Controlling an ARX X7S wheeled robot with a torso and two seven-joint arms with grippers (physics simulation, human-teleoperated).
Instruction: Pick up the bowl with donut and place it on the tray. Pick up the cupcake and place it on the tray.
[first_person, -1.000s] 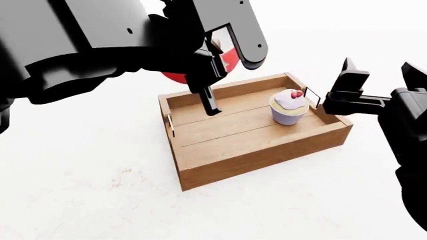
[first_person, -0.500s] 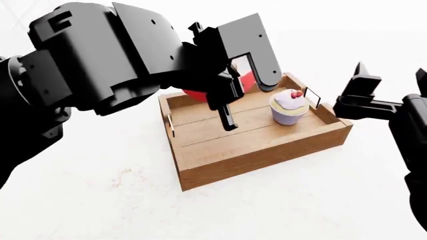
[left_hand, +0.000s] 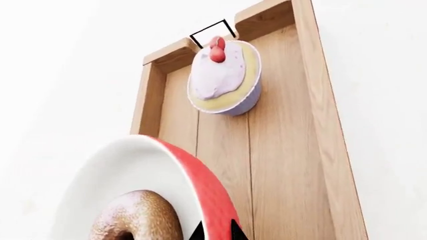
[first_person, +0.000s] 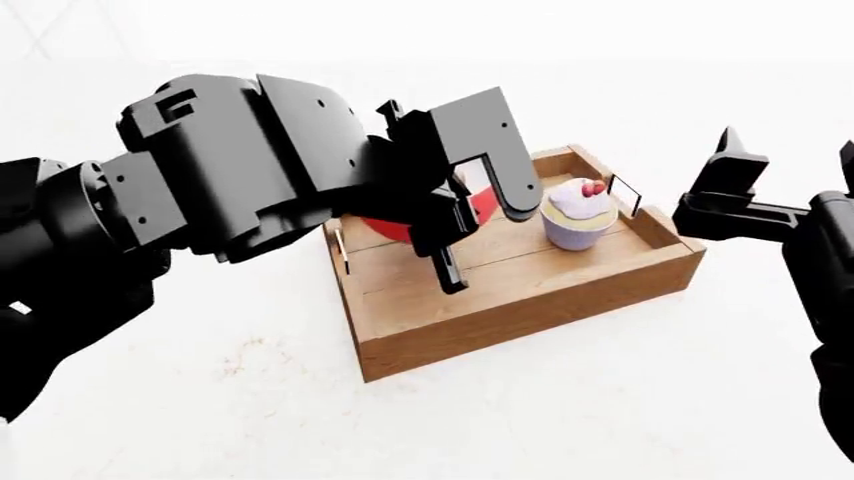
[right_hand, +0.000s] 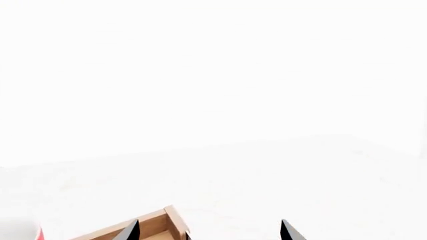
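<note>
Above the tray's (first_person: 534, 290) left half, the left hand (first_person: 461, 225) grips the bowl (left_hand: 200, 190) rim; donut (left_hand: 137, 220) inside. Beside the cupcake (first_person: 578, 215) end, the right hand (right_hand: 208, 231) hangs with fingers spread wide.

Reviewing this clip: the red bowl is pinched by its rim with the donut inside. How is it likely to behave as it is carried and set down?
The bowl looks rigid and glossy, so the left gripper, shut on its rim, may slip a little. Held at one edge, it would probably tilt. The donut lies loose inside and might slide or roll toward the low side above the tray.
</note>
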